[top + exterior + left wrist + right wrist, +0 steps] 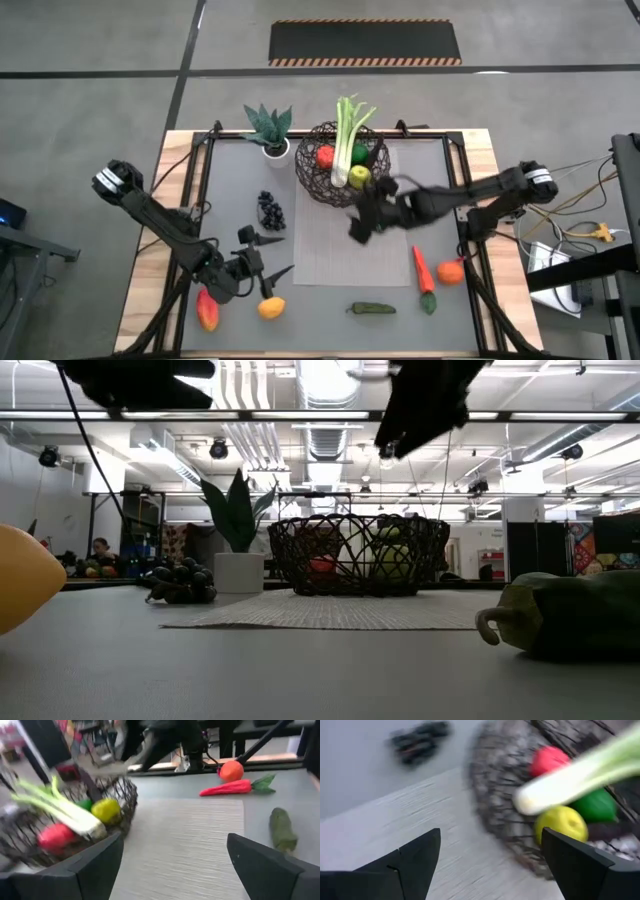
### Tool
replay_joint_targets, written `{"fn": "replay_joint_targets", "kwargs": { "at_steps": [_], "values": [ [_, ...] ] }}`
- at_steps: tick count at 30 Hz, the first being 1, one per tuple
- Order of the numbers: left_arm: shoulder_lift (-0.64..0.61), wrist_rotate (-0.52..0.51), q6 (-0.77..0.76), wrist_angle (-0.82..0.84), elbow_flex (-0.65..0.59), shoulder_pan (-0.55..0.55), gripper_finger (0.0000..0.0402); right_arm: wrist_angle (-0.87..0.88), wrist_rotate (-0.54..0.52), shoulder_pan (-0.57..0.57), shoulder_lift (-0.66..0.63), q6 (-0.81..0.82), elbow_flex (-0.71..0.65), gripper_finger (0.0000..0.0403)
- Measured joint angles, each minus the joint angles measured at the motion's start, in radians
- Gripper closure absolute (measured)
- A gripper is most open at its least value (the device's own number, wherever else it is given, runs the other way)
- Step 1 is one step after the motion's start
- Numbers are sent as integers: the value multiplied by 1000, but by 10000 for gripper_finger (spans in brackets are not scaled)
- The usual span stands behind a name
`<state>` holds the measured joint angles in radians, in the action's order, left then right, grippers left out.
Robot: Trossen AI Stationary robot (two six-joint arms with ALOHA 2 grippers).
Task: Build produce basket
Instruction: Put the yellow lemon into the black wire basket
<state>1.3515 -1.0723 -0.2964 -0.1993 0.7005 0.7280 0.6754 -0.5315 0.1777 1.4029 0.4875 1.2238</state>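
Right gripper point(362, 222) seen wide open, empty, beside basket point(318, 172); left gripper point(262, 268) open, empty, off to one side of orange fruit point(271, 308), best straddled squarely before closing

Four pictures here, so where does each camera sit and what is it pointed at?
High: overhead, straight down; both arms, basket.
Low: tabletop level, facing the room; arms' undersides above the basket.
Left wrist: past left gripper, open, toward basket, carrot.
Right wrist: past right gripper, open, beside basket.
All four share the basket; the wrists share the leek.
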Motion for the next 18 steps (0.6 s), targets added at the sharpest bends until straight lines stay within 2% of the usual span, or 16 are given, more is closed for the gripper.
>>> {"fn": "replay_joint_targets", "kwargs": {
  "at_steps": [3,6,11,13,18],
  "values": [
    [25,62,-153,-1,12,0,65,-26,-19,110,3,-46,-1,76],
    [42,220,-305,-2,34,0,65,-55,-43,200,6,-89,-3,76],
    [96,396,-401,50,106,8,66,-85,-124,299,11,-130,-7,76],
    [131,467,-465,160,165,9,66,-90,-152,320,11,-133,-10,76],
    [257,672,-690,632,354,9,66,-91,-159,341,11,-131,-28,76]
  ]
}}
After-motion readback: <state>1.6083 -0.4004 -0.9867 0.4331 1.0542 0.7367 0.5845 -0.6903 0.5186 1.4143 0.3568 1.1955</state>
